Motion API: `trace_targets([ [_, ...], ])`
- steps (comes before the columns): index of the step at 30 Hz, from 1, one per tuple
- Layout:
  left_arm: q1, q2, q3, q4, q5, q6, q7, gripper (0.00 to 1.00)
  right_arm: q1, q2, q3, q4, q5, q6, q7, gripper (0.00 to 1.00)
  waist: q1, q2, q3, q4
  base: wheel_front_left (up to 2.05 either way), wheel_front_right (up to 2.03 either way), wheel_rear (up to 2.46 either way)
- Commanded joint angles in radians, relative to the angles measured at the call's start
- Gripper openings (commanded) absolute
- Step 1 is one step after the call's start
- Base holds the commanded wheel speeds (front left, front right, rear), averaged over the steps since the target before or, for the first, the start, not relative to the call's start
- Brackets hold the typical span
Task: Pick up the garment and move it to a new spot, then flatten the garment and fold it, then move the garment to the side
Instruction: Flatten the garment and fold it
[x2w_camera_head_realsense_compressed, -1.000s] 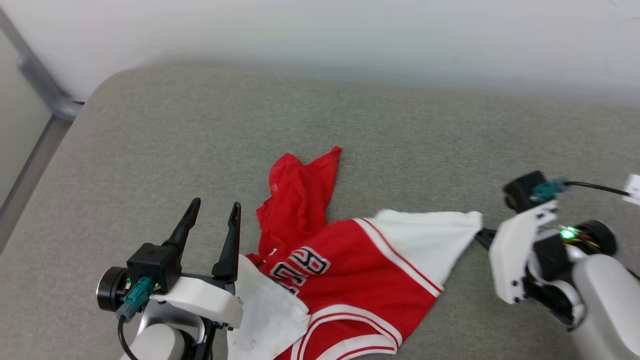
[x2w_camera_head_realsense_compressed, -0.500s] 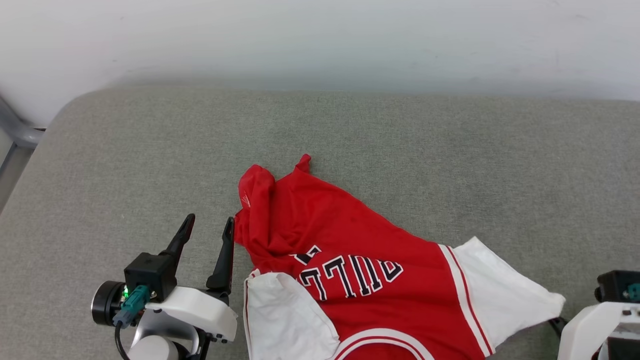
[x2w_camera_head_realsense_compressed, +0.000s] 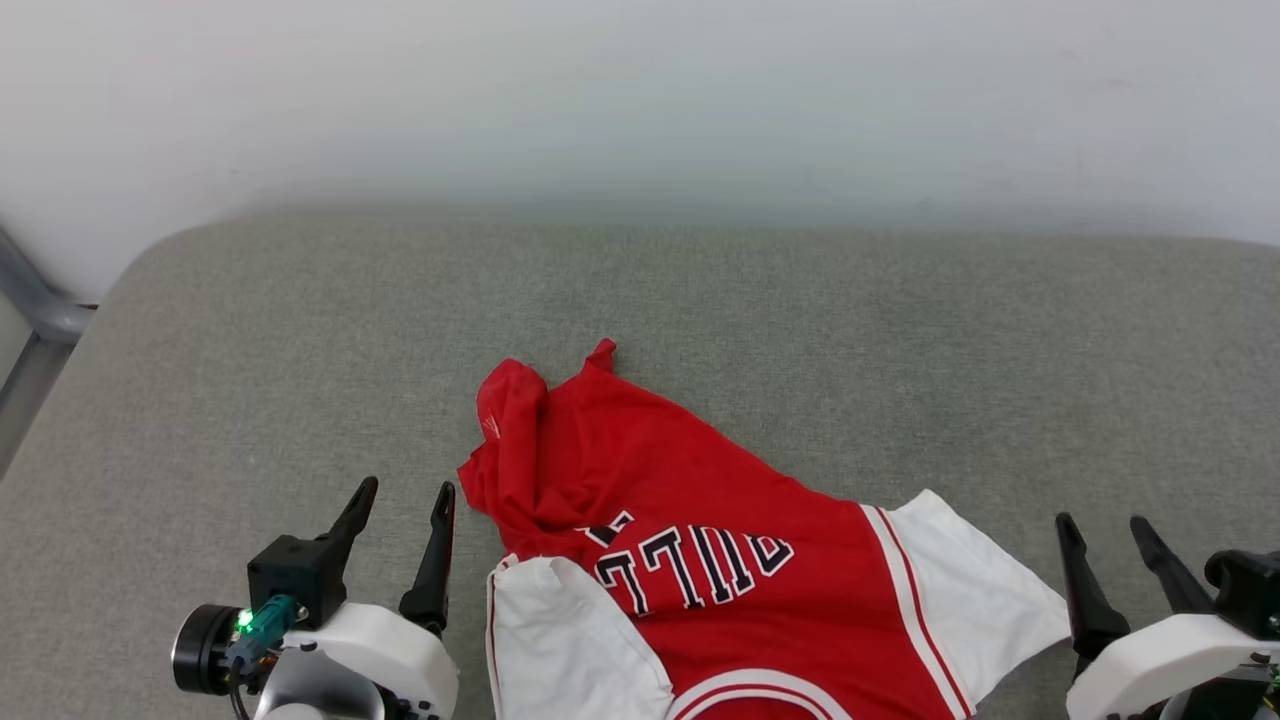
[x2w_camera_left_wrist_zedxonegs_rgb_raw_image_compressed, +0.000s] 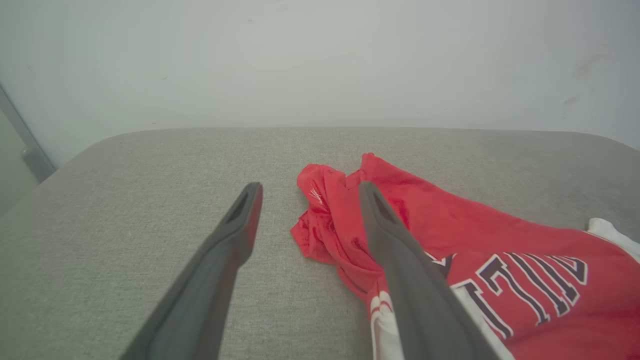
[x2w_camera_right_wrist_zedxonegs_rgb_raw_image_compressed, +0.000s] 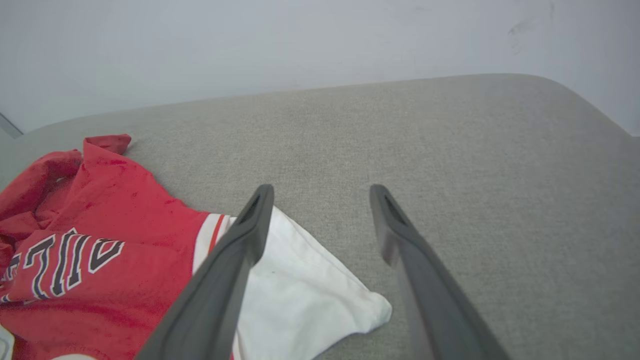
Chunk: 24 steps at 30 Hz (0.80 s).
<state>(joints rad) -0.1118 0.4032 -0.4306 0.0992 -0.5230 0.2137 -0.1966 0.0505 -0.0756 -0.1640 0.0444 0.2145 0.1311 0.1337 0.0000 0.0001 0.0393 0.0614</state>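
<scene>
- Shirt (x2w_camera_head_realsense_compressed: 720, 500) lies on the grey cushion (x2w_camera_head_realsense_compressed: 800, 290), toward the robot's near edge, between the two grippers and held by neither.
- The left gripper (x2w_camera_head_realsense_compressed: 407, 485) hangs just beside the shirt's crumpled red end, its fingers spread and empty. In the left wrist view one finger crosses in front of the cloth, though whether it touches is hard to tell.
- The right gripper (x2w_camera_head_realsense_compressed: 1102, 521) sits just past the tip of the white sleeve (x2w_camera_head_realsense_compressed: 975, 590) on the robot's right, jaws apart with nothing between them.
- This flanking stance likely suits the flattening step, since each arm is close to a side of the cloth that it could pinch and draw outward.
- The shirt is only partly spread. Its far-left part is bunched into folds, with a small red corner pointing toward the wall (x2w_camera_head_realsense_compressed: 640, 100), while the middle lies fairly smooth.
- Black, white-edged lettering (x2w_camera_head_realsense_compressed: 700, 562) faces up and reads upside down from the head view. Only part of it shows, the rest tucked beneath a fold.
- A second white sleeve (x2w_camera_head_realsense_compressed: 570, 650) is folded over the body on the robot's left. Red-and-white stripes border both sleeves and curve along the near edge.
- The jersey looks thin and soft, so it will probably slide and wrinkle when pulled. Folding seems some way off.
</scene>
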Motion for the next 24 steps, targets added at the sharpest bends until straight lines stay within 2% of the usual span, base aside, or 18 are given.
trace_targets([
  [1,0.011,0.012,0.000,0.002,0.004,0.007,0.013,1.00,0.017,0.009,0.011,-0.021,-0.016,-0.001,-0.047,1.00,0.0000,-0.0001,-0.018,-0.009,0.00,0.00,0.00],
  [4,0.016,0.027,-0.008,-0.003,0.000,0.010,0.055,1.00,0.028,0.015,0.039,-0.063,-0.046,-0.001,-0.106,1.00,0.0000,-0.0001,-0.035,-0.019,0.00,0.00,0.00],
  [8,0.002,0.057,-0.035,-0.026,-0.016,-0.014,0.157,1.00,0.058,0.024,0.082,-0.135,-0.067,-0.001,-0.124,1.00,0.0000,-0.0001,-0.044,-0.036,0.00,0.00,0.00],
  [16,-0.081,0.106,-0.142,-0.078,-0.069,-0.134,0.449,1.00,0.087,0.026,0.141,-0.219,-0.045,-0.001,-0.091,1.00,0.0000,-0.0001,-0.018,-0.082,0.00,0.00,0.00],
  [24,-0.140,0.151,-0.218,-0.068,-0.116,-0.200,0.697,1.00,0.071,0.026,0.144,-0.222,-0.020,-0.001,-0.091,1.00,0.0000,-0.0001,0.026,-0.119,0.00,0.00,0.00],
])
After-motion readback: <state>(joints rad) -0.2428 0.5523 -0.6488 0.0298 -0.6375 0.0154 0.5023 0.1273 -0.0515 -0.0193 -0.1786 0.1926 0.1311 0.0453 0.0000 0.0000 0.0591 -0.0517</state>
